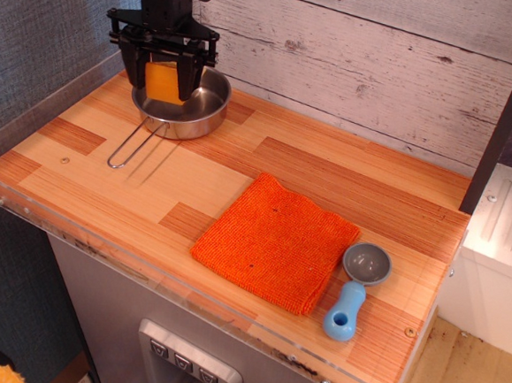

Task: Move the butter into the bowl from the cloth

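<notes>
My black gripper [161, 86] hangs over the back left of the table, right above the steel bowl [204, 116]. It is shut on the yellow-orange butter [161, 82], which sits between the two fingers just over the bowl's inside. The bowl's long wire handle [135, 146] points toward the front left. The bright orange cloth [276, 241] lies flat in the middle right of the table with nothing on it, well away from the gripper.
A small grey scoop with a blue handle [356, 290] lies right of the cloth. A clear acrylic rim [143, 271] runs along the table's front and right edges. A whitewashed plank wall [381, 68] stands close behind the bowl.
</notes>
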`<move>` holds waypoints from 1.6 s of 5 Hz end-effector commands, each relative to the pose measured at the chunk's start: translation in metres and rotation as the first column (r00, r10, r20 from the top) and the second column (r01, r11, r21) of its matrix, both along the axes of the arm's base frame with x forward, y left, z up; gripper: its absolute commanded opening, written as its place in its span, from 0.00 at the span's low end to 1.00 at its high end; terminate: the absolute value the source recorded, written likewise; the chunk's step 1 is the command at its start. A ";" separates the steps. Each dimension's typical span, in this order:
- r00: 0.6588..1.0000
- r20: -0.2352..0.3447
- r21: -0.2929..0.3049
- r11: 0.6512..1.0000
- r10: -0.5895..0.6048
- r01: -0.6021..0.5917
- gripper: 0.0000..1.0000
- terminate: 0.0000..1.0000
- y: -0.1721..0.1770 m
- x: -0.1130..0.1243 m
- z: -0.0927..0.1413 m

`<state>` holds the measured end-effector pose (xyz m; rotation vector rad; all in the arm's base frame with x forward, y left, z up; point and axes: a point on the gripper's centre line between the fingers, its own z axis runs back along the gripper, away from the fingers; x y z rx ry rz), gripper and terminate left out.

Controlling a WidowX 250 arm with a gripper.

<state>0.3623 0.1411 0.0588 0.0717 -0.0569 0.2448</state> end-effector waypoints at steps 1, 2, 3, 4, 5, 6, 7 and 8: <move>0.993 0.121 0.042 0.999 -0.013 0.008 1.00 0.00 -0.007 -0.008 0.047; 0.981 0.187 0.043 0.998 -0.051 0.043 1.00 0.00 -0.037 -0.031 0.071; 0.967 0.237 0.023 0.995 -0.096 0.093 1.00 0.00 -0.074 -0.062 0.082; 0.963 0.239 0.009 0.992 -0.122 0.123 1.00 0.00 -0.094 -0.080 0.079; 0.967 0.207 -0.013 0.987 -0.152 0.158 1.00 0.00 -0.108 -0.083 0.064; 0.970 0.177 -0.032 0.984 -0.169 0.177 1.00 0.00 -0.111 -0.080 0.053; 0.962 0.180 -0.106 0.968 -0.208 0.229 1.00 0.00 -0.109 -0.074 0.041; 0.962 0.180 -0.106 0.968 -0.208 0.229 1.00 0.00 -0.109 -0.074 0.041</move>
